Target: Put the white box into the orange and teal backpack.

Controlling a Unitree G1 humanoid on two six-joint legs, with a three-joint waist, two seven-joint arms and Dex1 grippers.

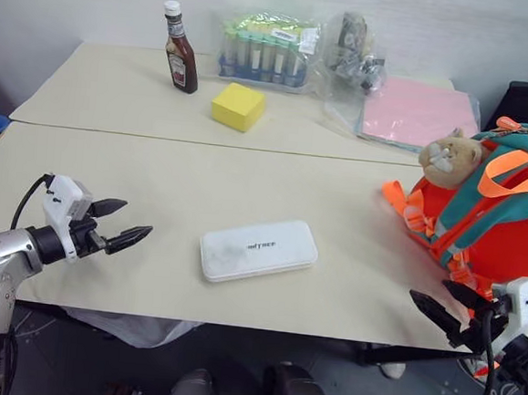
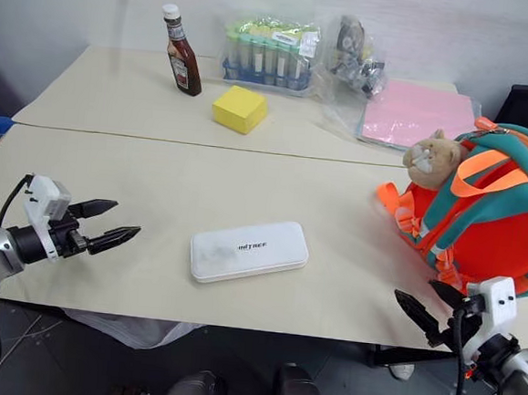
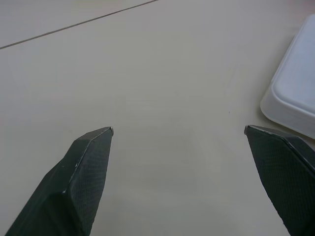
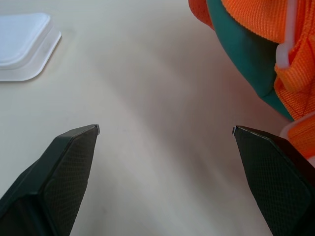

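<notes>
Big cream two-piece desk point(image 1: 156, 175) against a pale wall. Rounded orange and teal backpack point(image 1: 504, 226) sitting at its right edge, tan plush toy point(image 1: 452, 157) on top. Flat white box point(image 1: 258, 249) lying mid-desk, well apart from it. Clear bag of capped tubes point(image 1: 262, 53) at the back, yellow sponge block point(image 1: 237, 106) and brown sauce bottle point(image 1: 180, 49) nearby. Left end effector point(image 1: 117, 224) and right end effector point(image 1: 448, 303) both spread wide, holding nothing.

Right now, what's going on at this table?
Nothing is held yet. The white box lies flat on the table, mid-front, untouched. The left end effector hovers open to the box's left; the right end effector is open near the table's front edge, just below the backpack, which sits at the right. A sauce bottle and yellow sponge stand farther back.
</notes>
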